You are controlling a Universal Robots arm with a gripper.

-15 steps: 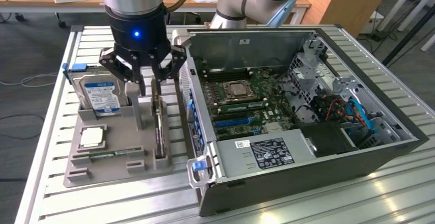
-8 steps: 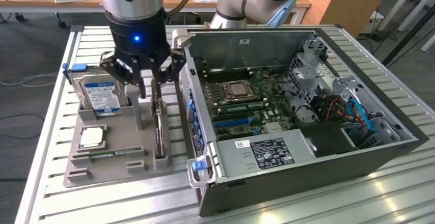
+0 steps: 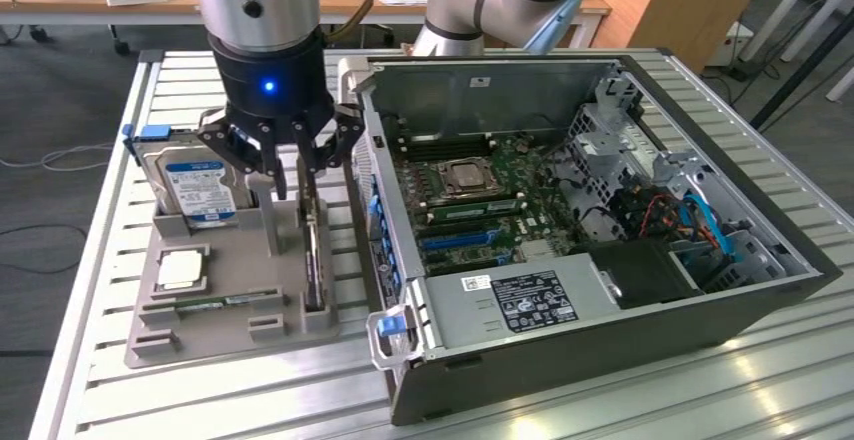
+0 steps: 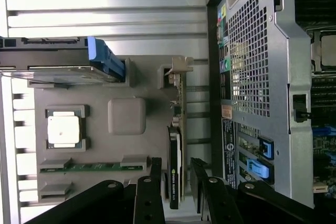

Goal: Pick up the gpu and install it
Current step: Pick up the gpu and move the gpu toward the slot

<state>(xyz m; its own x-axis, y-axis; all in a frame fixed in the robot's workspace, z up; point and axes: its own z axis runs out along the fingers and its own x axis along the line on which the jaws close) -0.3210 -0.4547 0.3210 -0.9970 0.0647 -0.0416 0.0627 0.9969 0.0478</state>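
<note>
Gripper low over gray holder, fingers apart, straddling gpu w/ small gap each side, not clamped. Gpu upright on edge in holder slot, just beside open PC case. Hard drive upright in slot toward exterior view's left.

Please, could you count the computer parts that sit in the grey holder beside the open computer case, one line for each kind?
Hard drive: 1
Graphics card: 1
Processor chip: 1
Memory stick: 1
Total in the grey holder: 4
</note>
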